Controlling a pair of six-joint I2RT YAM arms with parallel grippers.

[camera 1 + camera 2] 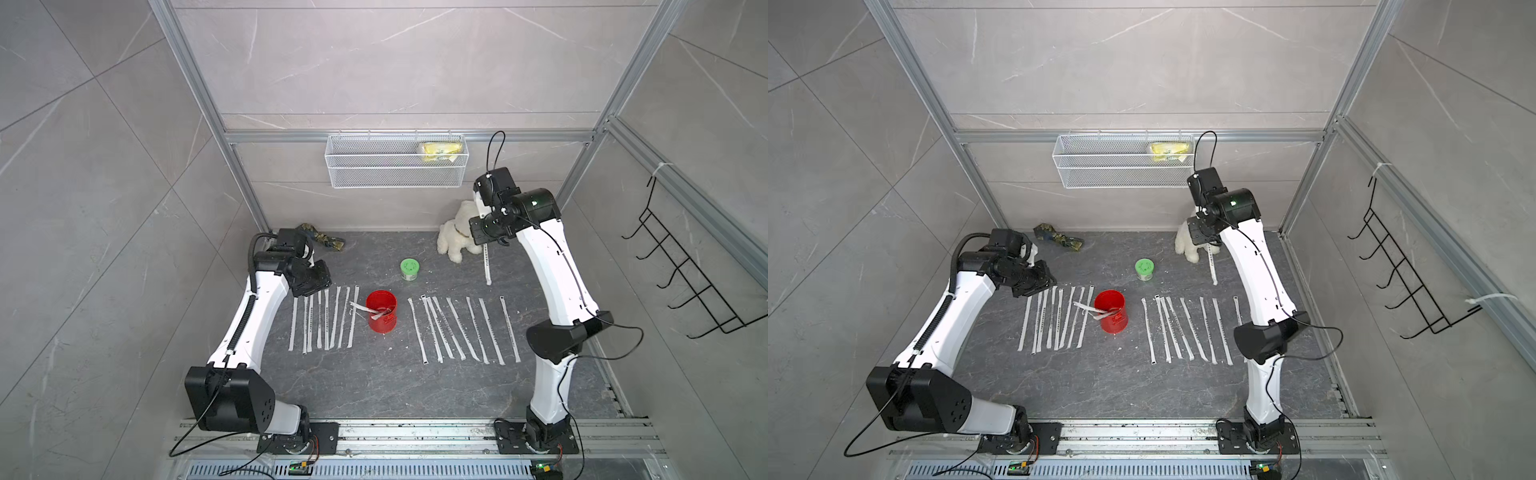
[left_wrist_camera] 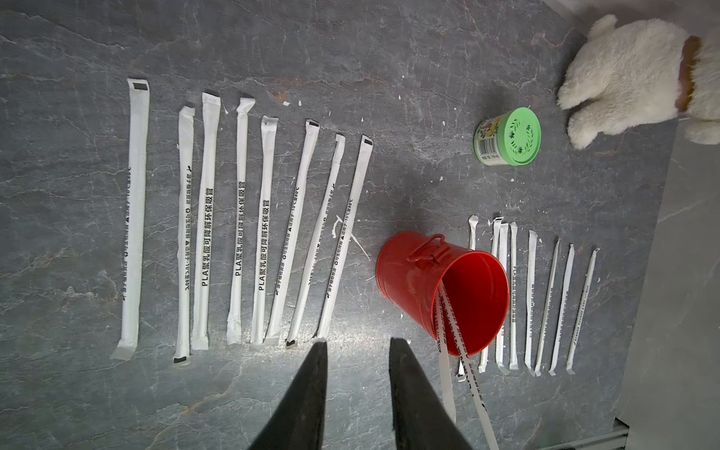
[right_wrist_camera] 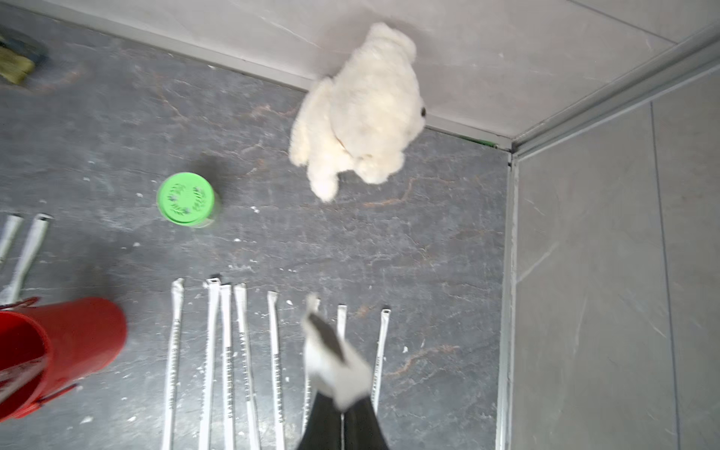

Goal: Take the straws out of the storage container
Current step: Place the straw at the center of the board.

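Note:
The red storage container (image 1: 381, 318) stands mid-table, also in the wrist views (image 2: 413, 276) (image 3: 78, 339). Two straws (image 1: 365, 309) (image 2: 448, 323) lean out of it toward the left arm. Several more straws lie side by side in a row left of the can (image 1: 324, 320) (image 2: 265, 230) and in a row right of it (image 1: 457, 328) (image 2: 530, 300). My left gripper (image 1: 313, 286) (image 2: 358, 345) hovers by the left row's far ends, open and empty. My right gripper (image 1: 485, 243) (image 3: 343, 413) is raised near the back right, shut on a straw (image 1: 487, 266) (image 3: 331, 350) that hangs down from it.
A green-lidded jar (image 1: 409, 269) stands behind the can. A white plush dog (image 1: 455, 232) sits at the back right, under the right arm. A camouflage cloth (image 1: 322, 239) lies at the back left. A white wire basket (image 1: 395, 174) and a black rack (image 1: 681, 266) hang on the walls.

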